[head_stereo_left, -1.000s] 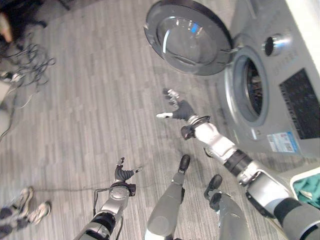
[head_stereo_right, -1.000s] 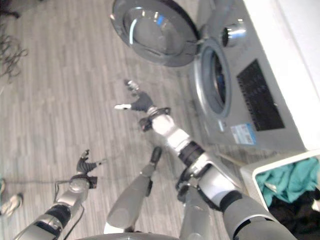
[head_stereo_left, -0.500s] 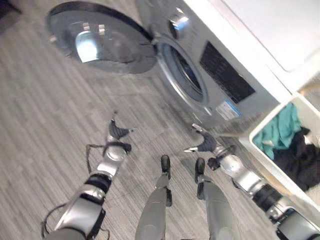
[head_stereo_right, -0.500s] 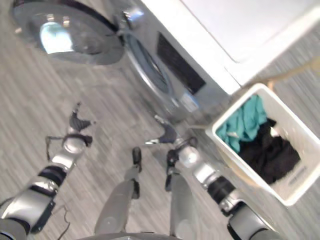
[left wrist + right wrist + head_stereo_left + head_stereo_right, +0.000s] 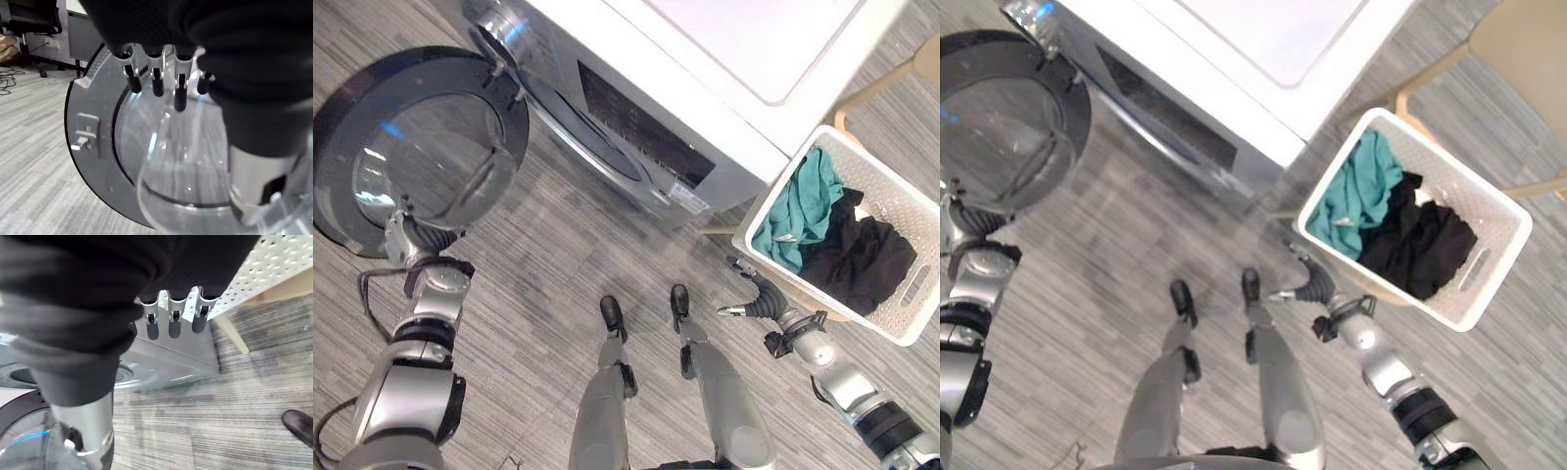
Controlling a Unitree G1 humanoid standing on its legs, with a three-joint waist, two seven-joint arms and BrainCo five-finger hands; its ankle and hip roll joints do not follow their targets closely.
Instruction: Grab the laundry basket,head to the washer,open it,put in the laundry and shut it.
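A white perforated laundry basket (image 5: 891, 176) stands at the right, beside the washer (image 5: 705, 59). It holds a teal cloth (image 5: 798, 211) and a black cloth (image 5: 862, 259). My right hand (image 5: 762, 299) is open and holds nothing, a little short of the basket's near corner; the basket's wall (image 5: 279, 264) shows just past its fingers. The washer's round door (image 5: 421, 147) hangs wide open at the left, its drum opening (image 5: 578, 127) uncovered. My left hand (image 5: 411, 235) is open and holds nothing, close to the door's lower rim, with the door glass (image 5: 186, 161) right behind its fingers.
Light wooden legs (image 5: 230, 333) show under and beside the basket, and a tan wooden seat (image 5: 1518, 59) stands behind it. Grey plank floor (image 5: 548, 264) lies between washer and basket. A dark office chair (image 5: 34, 19) and a cabinet stand far off beyond the door.
The whole picture has swung, so the camera moved: the basket now shows in full. My right hand is nearer the basket and my left hand nearer the door. Both stay open.
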